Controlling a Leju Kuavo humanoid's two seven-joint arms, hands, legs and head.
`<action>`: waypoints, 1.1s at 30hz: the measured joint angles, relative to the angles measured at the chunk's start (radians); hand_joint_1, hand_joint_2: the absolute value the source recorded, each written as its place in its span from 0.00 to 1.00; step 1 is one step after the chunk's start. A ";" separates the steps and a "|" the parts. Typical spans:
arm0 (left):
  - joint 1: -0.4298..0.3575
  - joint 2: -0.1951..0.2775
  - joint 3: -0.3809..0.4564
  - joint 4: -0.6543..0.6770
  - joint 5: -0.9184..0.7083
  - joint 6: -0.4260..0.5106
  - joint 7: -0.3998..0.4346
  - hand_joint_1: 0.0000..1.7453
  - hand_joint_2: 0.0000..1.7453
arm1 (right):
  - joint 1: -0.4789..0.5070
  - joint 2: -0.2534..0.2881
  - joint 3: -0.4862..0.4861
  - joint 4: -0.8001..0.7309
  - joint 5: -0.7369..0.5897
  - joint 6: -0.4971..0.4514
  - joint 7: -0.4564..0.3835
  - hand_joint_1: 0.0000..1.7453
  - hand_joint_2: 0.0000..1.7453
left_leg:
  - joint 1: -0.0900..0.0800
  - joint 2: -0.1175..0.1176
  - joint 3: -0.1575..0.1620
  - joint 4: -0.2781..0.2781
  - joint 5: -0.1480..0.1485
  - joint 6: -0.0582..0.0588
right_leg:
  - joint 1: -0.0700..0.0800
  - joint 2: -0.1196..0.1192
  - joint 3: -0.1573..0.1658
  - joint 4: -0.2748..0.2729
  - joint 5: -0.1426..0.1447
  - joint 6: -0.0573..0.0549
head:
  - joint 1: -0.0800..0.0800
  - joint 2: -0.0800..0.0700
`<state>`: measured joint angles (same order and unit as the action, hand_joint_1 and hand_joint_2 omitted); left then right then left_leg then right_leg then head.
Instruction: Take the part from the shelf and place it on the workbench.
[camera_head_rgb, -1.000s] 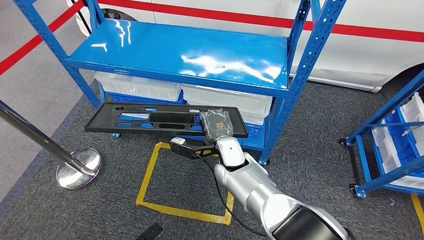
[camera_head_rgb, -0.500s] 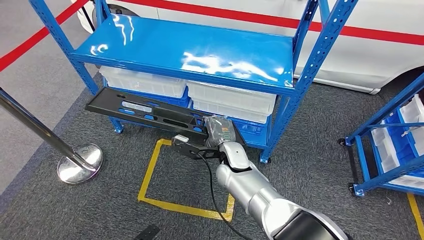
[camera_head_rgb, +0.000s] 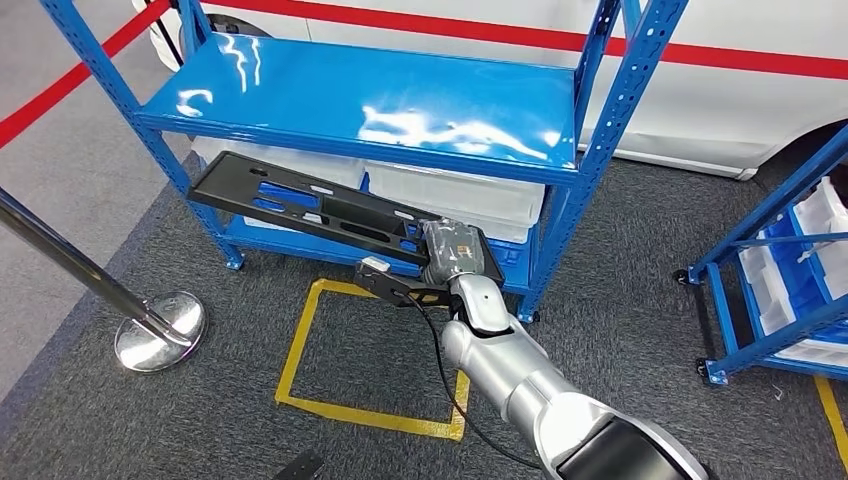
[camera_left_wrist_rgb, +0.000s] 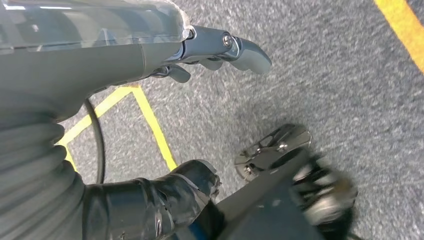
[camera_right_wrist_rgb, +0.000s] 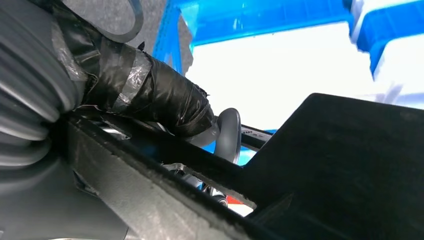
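Currently right hand (camera_head_rgb: 452, 255) grips one end of the long black part (camera_head_rgb: 320, 208), held tilted in front of the blue shelf (camera_head_rgb: 360, 100); left hand (camera_left_wrist_rgb: 220, 50) holds nothing, fingers loosely apart above carpet.

The long part (camera_head_rgb: 320, 210) is hanging tilted in front of the shelf (camera_head_rgb: 370, 100), its right end sitting in the right hand (camera_head_rgb: 455, 255). Bins (camera_head_rgb: 460, 195) are lying beneath the shelf board. A stanchion base (camera_head_rgb: 158, 330) is standing left of the floor square (camera_head_rgb: 300, 350).
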<state>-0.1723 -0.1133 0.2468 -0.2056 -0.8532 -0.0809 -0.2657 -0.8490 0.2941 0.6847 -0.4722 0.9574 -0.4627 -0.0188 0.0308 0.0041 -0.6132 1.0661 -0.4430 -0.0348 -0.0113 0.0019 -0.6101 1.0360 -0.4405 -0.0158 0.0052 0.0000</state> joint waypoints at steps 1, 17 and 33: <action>-0.001 0.000 0.000 0.000 -0.001 0.000 -0.001 0.00 1.00 | 0.000 -0.001 0.000 -0.001 0.006 -0.006 0.005 1.00 1.00 | -0.002 -0.001 0.011 -0.027 0.003 0.004 | 0.002 0.000 -0.004 0.004 0.000 0.006 | 0.000 0.000; 0.004 -0.001 0.000 0.000 -0.009 0.002 -0.007 0.00 1.00 | 0.019 -0.024 0.000 -0.004 0.039 -0.040 0.018 1.00 1.00 | -0.013 -0.063 -0.010 -0.036 0.022 0.046 | -0.001 0.075 -0.002 0.013 -0.007 0.001 | 0.001 0.000; 0.008 0.008 0.000 0.000 -0.017 0.003 -0.011 0.00 1.00 | 0.032 -0.025 0.005 -0.019 0.054 -0.052 0.015 1.00 1.00 | -0.011 0.042 -0.019 -0.019 0.025 0.011 | 0.004 -0.075 0.016 -0.007 -0.016 0.000 | -0.003 0.000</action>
<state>-0.1647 -0.1053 0.2468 -0.2056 -0.8703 -0.0780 -0.2765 -0.8169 0.2688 0.6893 -0.4908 1.0114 -0.5151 -0.0038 0.0202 0.0456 -0.6320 1.0471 -0.4177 -0.0240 -0.0072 -0.0726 -0.5942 1.0286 -0.4561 -0.0160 0.0023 0.0000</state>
